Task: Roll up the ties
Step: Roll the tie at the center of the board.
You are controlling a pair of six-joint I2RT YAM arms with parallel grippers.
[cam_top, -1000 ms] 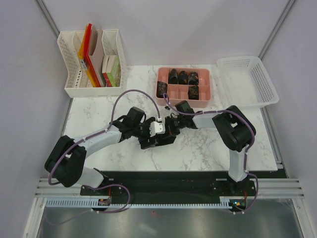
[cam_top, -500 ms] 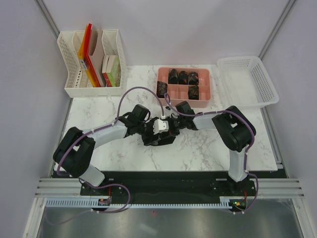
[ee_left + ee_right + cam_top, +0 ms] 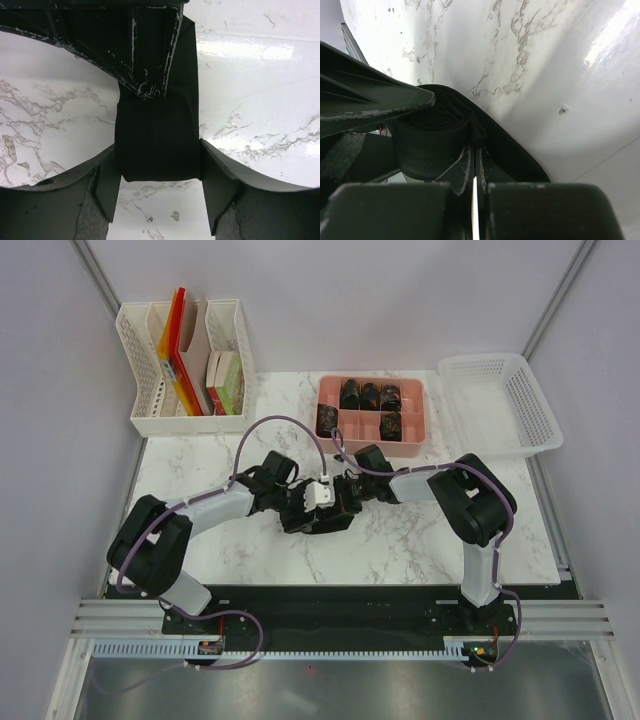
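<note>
Coil of tie point(image 3: 157, 137) now being closed on by left tool point(image 3: 159, 172)
Its fingers point(image 3: 102, 185) still narrowing onto both sides, at mid desk point(image 3: 400, 540); right tool point(image 3: 474, 172) stays clenched at the coil, so I judge this roll is not yet finished.

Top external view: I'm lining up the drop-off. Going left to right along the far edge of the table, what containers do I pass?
white file rack holding folders and books → pink divided tray holding rolled ties → white mesh basket
</note>
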